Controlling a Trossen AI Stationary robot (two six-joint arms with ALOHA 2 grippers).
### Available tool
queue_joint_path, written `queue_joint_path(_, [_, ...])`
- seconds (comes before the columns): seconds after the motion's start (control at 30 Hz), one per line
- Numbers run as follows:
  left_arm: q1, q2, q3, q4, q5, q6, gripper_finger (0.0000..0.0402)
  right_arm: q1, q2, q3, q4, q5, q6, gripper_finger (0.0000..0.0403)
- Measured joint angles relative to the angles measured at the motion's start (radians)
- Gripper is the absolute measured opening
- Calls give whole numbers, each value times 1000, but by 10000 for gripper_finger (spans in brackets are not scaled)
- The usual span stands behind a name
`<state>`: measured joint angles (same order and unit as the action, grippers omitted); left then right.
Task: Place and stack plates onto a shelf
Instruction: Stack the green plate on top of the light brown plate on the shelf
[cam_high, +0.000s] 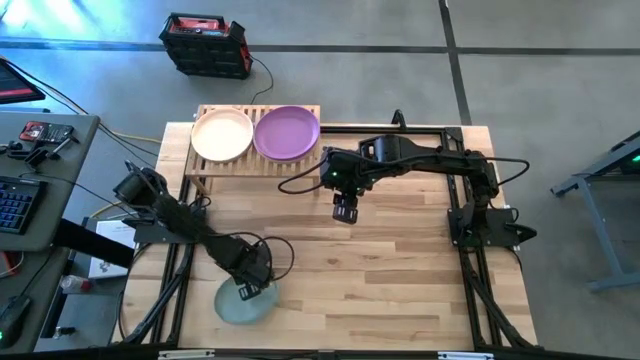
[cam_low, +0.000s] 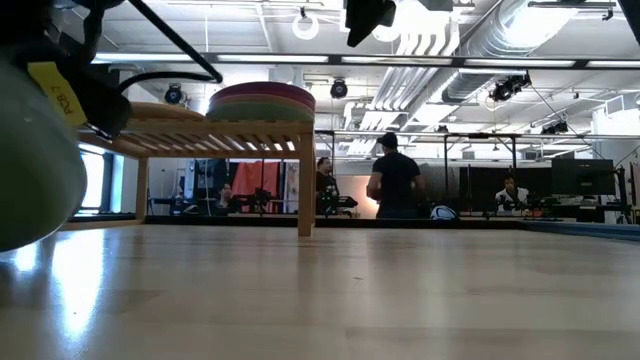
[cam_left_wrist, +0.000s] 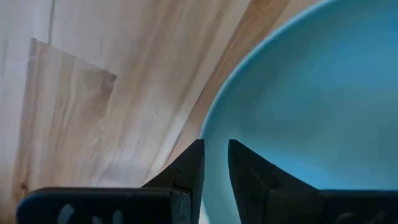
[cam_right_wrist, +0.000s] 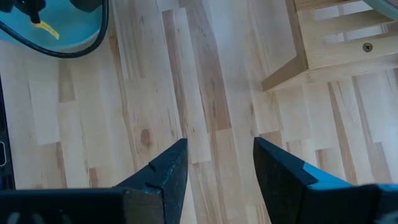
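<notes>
The shelf (cam_high: 256, 165) stands at the far left of the table (cam_high: 400, 270) and carries two stacks side by side. The left stack shows a cream plate (cam_high: 221, 134) on top; the right stack shows a purple plate (cam_high: 287, 132) on top. From table height the right stack (cam_low: 261, 103) reads as several plates, with pink, green and purple edges, though how many lie there cannot be counted. The left stack is mostly hidden in that view behind the near arm.

One more plate, a pale teal plate (cam_high: 243, 302), lies on the table at the near left edge, well apart from the shelf. The left gripper (cam_high: 250, 284) is down on its far rim. Its wrist camera shows the two fingers (cam_left_wrist: 189, 168) standing either side of the plate's edge with a narrow gap between them, not yet closed on the rim. In the low view this plate is only a large blurred shape at the left edge.

The right gripper (cam_high: 345, 211) hangs over the middle of the table, just right of the shelf, released and holding nothing; bare wood shows between its fingers (cam_right_wrist: 163, 171).

People stand in the room beyond the table, too far off to make out.
</notes>
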<state>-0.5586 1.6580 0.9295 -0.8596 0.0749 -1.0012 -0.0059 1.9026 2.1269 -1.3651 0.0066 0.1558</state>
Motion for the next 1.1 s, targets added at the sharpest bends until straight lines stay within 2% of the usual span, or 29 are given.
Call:
queue_joint_path(0.63, [0, 22, -1, 12, -15, 10, 62, 0, 0, 0, 1, 0, 0, 158])
queue_joint_path(0.83, [3, 33, 0, -5, -46, 14, 42, 0, 0, 0, 19, 1, 0, 158])
queue_joint_path(1.1, [21, -11, 20, -12, -6, 1, 37, -1, 0, 0, 37, 1, 0, 158])
